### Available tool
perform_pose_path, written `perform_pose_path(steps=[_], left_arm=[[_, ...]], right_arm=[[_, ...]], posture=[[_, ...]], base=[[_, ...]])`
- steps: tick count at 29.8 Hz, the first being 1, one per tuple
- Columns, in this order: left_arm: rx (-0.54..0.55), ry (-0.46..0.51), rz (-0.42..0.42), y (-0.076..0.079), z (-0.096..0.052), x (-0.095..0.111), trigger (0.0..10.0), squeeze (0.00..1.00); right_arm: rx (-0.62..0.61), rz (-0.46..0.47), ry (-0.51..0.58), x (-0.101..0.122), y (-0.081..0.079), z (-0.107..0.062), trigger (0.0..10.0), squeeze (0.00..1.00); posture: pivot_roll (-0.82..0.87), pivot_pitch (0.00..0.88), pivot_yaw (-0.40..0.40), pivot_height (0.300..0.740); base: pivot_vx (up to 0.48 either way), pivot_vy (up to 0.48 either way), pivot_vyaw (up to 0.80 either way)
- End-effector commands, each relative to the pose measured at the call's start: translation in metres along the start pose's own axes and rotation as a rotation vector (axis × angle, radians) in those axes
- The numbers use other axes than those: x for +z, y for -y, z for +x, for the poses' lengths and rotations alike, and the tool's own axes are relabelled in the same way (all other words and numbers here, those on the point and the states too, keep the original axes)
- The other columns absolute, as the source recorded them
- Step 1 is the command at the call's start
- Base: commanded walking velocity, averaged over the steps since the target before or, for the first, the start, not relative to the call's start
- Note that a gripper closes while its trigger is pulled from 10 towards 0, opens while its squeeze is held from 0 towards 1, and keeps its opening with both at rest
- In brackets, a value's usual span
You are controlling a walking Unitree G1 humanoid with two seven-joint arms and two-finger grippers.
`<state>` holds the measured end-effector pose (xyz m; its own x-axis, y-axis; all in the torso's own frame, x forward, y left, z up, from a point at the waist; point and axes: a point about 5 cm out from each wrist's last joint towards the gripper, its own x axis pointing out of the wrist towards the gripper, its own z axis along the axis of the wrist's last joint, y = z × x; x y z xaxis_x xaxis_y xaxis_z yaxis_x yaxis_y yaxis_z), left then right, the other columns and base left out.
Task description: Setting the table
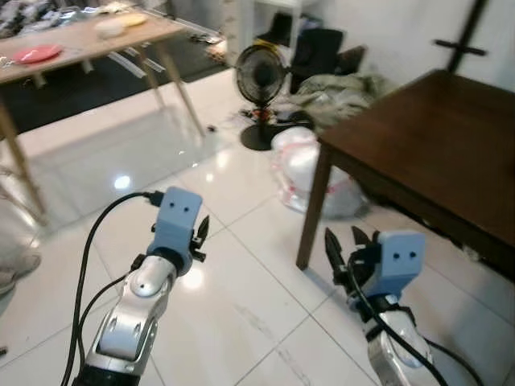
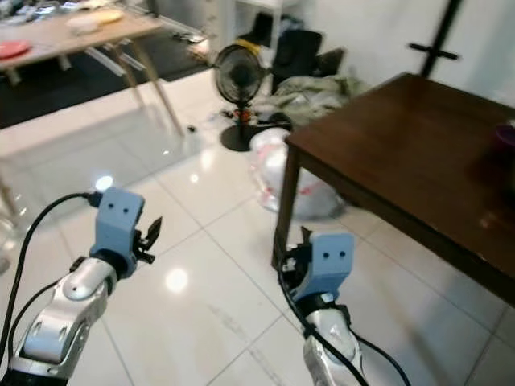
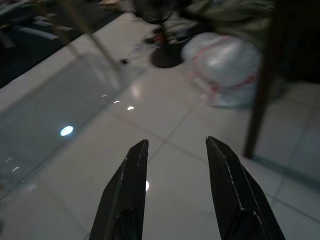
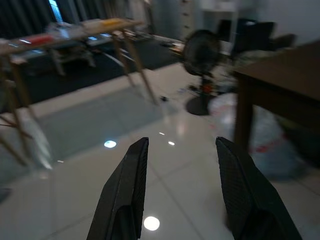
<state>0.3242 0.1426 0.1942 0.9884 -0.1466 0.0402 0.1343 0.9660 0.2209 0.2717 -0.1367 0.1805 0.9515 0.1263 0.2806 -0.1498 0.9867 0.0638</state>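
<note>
A light wooden table stands far off at the back left. On it are a red plate, a white bowl and a yellow item. A dark brown table stands close on the right, with a purple object at its far edge. My left gripper is held out over the white floor tiles, open and empty; the left wrist view shows its fingers spread apart. My right gripper hovers by the dark table's leg, also open with nothing in it.
A black floor fan stands between the two tables. A white plastic bag lies beside the dark table's leg. Clothes and dark bags are piled against the back wall. A black cable runs from my left arm.
</note>
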Motion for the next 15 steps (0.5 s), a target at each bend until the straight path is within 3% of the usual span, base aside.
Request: perform_pose_path(steps=[1,15], left_arm=[[0.007,-0.031,0.007,-0.0004,-0.0021,-0.0086,10.0,0.00],[0.028,-0.035,0.002,-0.0010,-0.0012,-0.0100,10.0,0.00]], right_arm=[[0.007,-0.003,-0.019,-0.0046,-0.0008,-0.0029,10.0,0.00],[0.011,-0.006,-0.020,-0.0044,0.0004,-0.0030,10.0,0.00]], posture=[[0.05,0.105,0.109,0.740],[0.05,0.108,0.101,0.740]], base=[[0.000,0.000,0.79],[0.000,0.000,0.79]])
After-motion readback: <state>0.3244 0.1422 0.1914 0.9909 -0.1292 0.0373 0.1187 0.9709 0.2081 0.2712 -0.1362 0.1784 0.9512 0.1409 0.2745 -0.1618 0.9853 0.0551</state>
